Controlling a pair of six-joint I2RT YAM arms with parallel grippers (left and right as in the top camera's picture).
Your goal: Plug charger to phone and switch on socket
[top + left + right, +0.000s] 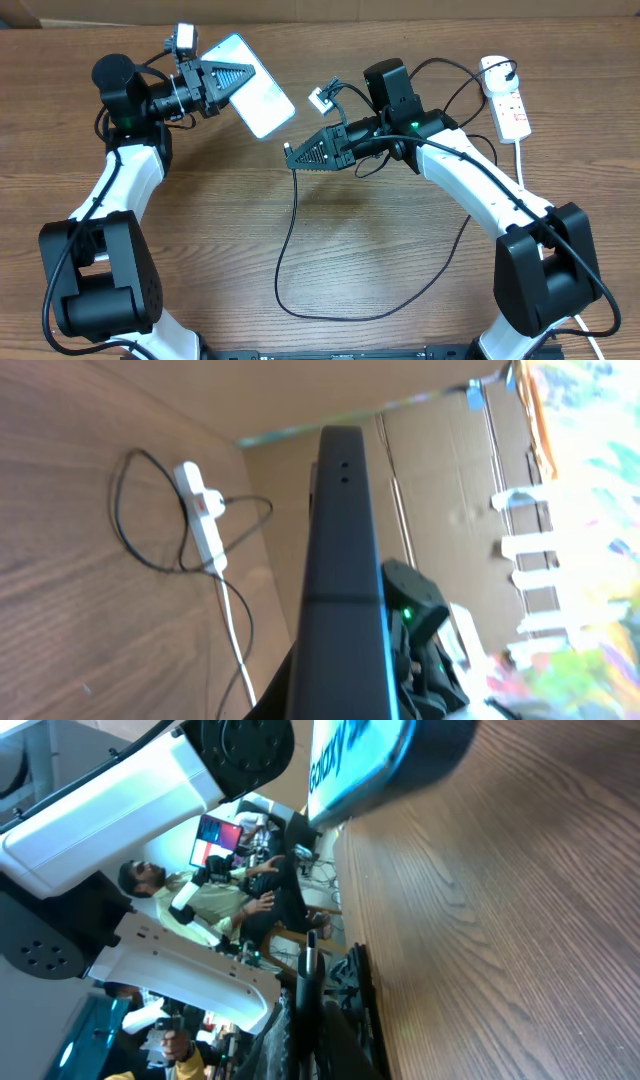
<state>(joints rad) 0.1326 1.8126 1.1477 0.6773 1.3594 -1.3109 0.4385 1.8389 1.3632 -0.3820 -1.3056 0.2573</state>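
My left gripper (232,80) is shut on the phone (262,100) and holds it tilted above the table at the back left. In the left wrist view the phone (340,560) shows edge-on, dark with a thin cyan line. My right gripper (295,155) is shut on the charger's connector tip (288,150), a short way to the right of the phone and below it, not touching it. In the right wrist view the tip (308,960) sticks out between my fingers, and the phone's cyan end with text (355,755) is above it. The black charger cable (285,250) hangs in a loop over the table.
The white socket (505,100) lies at the back right with a white plug in it and a white cord (522,165) running toward the front. It also shows in the left wrist view (205,520). A small white wrist camera sits on the right arm.
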